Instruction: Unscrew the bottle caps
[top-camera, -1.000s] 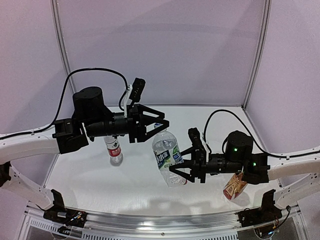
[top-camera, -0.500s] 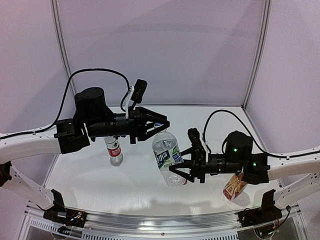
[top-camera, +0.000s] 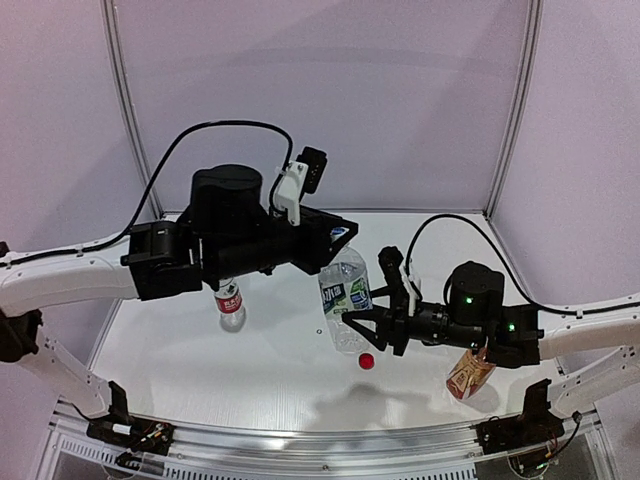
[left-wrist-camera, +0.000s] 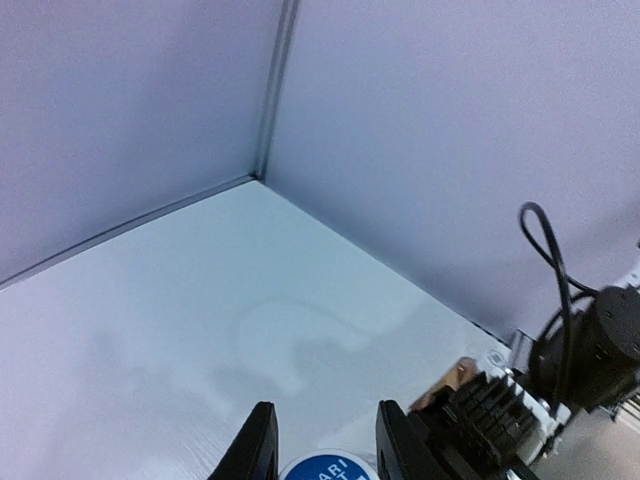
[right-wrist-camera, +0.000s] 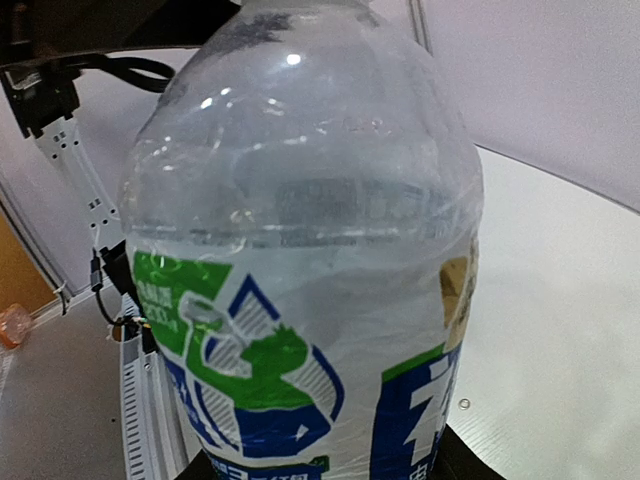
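Note:
The clear bottle with the green-blue label (top-camera: 345, 296) is held nearly upright above mid-table. My right gripper (top-camera: 362, 328) is shut on its lower body; the bottle fills the right wrist view (right-wrist-camera: 300, 250). My left gripper (top-camera: 338, 238) comes down over its top. In the left wrist view its two fingers (left-wrist-camera: 256, 446) close on either side of the blue-and-white cap (left-wrist-camera: 325, 468). A red cap (top-camera: 367, 361) lies loose on the table in front of the bottle. The red-label bottle (top-camera: 230, 300) stands under my left arm. The amber bottle (top-camera: 470, 372) is by my right arm. No white cap shows.
White enclosure walls and metal posts close in the back and sides of the white table (top-camera: 250, 350). My right arm's wrist and black cable (left-wrist-camera: 560, 330) sit close to the right of my left gripper. A metal rail (top-camera: 320, 440) runs along the near edge.
My left arm swung right and came down over the green-blue bottle's cap. The bottle went from tilted to nearly upright. A red cap now lies on the table in front.

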